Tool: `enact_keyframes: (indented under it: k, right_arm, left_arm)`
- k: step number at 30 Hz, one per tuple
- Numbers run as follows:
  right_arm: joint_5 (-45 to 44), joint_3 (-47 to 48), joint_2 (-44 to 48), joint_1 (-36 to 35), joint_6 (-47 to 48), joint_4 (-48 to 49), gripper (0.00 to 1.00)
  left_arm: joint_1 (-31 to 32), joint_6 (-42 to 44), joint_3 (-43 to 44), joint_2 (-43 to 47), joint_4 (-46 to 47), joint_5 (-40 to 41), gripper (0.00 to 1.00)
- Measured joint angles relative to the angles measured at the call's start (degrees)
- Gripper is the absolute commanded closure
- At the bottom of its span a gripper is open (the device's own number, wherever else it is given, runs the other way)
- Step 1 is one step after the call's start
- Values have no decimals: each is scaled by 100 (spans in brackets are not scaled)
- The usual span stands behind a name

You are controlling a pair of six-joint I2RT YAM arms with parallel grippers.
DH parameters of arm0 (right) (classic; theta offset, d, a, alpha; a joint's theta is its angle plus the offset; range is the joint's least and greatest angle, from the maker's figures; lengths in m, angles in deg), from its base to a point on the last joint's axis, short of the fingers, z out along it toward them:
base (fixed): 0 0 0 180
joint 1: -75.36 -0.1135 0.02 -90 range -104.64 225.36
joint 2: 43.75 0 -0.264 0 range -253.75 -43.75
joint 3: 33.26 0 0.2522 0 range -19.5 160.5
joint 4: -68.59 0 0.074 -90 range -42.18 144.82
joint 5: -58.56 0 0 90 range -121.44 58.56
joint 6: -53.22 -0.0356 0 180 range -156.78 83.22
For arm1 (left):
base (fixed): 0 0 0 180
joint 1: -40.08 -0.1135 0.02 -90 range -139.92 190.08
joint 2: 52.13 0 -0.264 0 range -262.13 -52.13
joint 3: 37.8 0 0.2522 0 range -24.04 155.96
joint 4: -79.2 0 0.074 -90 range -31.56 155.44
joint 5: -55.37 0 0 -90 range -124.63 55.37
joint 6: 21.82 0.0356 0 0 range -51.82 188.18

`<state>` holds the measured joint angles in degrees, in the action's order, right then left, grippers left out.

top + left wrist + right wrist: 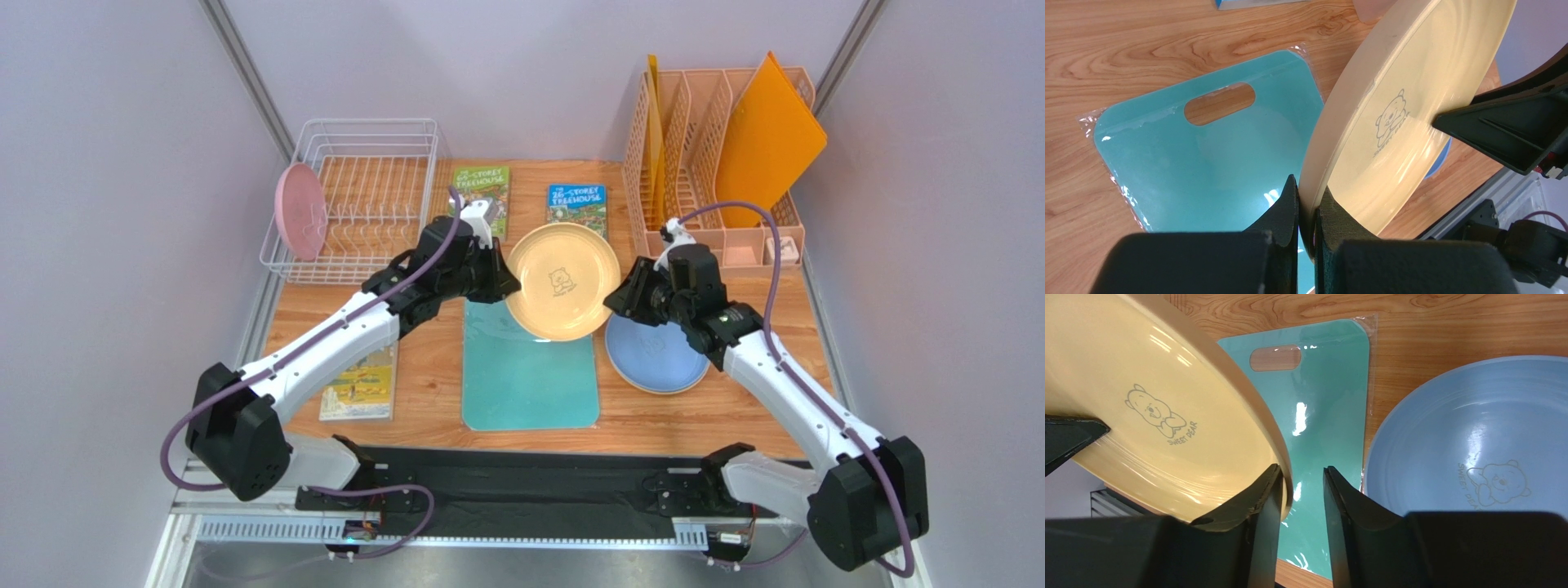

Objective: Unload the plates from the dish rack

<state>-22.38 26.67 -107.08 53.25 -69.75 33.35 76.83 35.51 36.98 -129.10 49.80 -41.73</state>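
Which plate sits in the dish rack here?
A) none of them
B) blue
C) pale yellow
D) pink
D: the pink plate stands on edge at the left end of the dish rack, while the yellow plate is clamped in the left gripper and the blue plate lies on the table.

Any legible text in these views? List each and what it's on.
"SWEET DEAR": yellow plate, under the bear.
"SWEET", rest hidden: blue plate.
"STOREY TREEHOUSE": green book and blue book; their numbers are 65 and 26.
Unreadable: third book, blurred.
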Motion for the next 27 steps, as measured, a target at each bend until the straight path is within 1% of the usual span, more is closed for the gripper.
enact_keyframes:
  k: [3, 6, 9, 10, 13, 16, 17, 19, 20, 22, 23, 25, 27]
  right_arm:
    - [2, 39, -81, -57, 26, 61, 65]
    - [2, 42, -140, -59, 52, 87, 65]
    - [13, 42, -197, -59, 101, 85, 74]
    - [42, 42, -214, -59, 114, 90, 83]
    - [92, 42, -247, -63, 160, 74, 100]
    - [125, 42, -247, -35, 153, 90, 100]
    - [125, 42, -247, -33, 155, 87, 100]
    - [63, 42, -225, -35, 153, 68, 100]
    - [28, 42, -201, -37, 151, 55, 100]
    - [-140, 44, -92, -57, 160, -50, 100]
    - [-321, 44, -17, -76, 164, -184, 100]
    - [-706, 44, 111, -20, 168, -466, 100]
    - [-1038, 44, 240, 70, 157, -741, 100]
  left_arm:
    - [28, 26, 0, -4, -11, 52, 100]
    - [68, 44, 0, -28, -4, 55, 100]
    - [151, 46, 0, -96, 7, 61, 100]
    - [177, 46, 0, -122, 7, 61, 100]
    - [216, 61, 0, -214, 4, 129, 100]
    - [195, 76, 0, -289, -22, 186, 100]
    - [195, 83, 0, -297, -35, 186, 86]
    - [195, 105, 0, -297, -50, 186, 67]
    - [199, 136, 0, -297, -61, 188, 48]
    - [225, 243, 2, -297, -127, 291, 39]
    - [238, 282, 7, -291, -166, 334, 33]
    - [295, 378, 28, -251, -238, 573, 30]
    - [317, 481, 31, -173, -337, 892, 29]
